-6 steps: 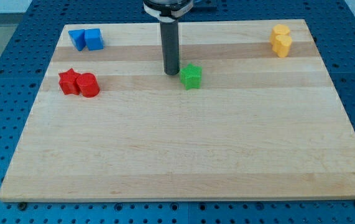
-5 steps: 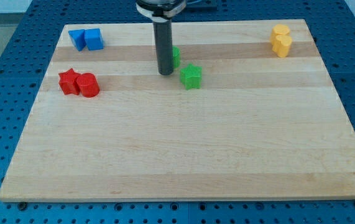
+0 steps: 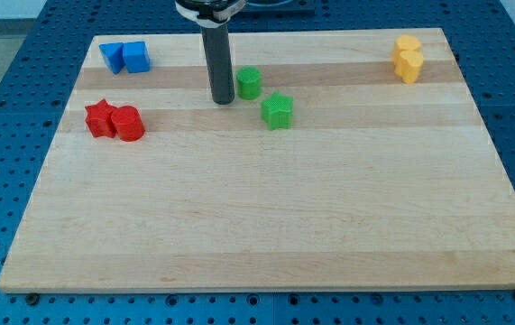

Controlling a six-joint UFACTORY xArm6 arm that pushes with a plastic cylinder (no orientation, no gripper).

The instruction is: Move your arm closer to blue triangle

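Two blue blocks sit at the counter's upper left; the blue triangle [image 3: 112,56] is leftmost. My tip [image 3: 222,100], fingerless, rests just left of the green cylinder [image 3: 249,82], very close to it.

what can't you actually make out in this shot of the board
- Camera view: the arm above the rod is cut off by the view's top edge; only the rod and my tip show.
- The blue triangle and blue block look pressed together; any gap is too small to tell.
- Whether my tip touches the green cylinder on its right is unclear.
- The two yellow blocks are too small for their shapes to show.
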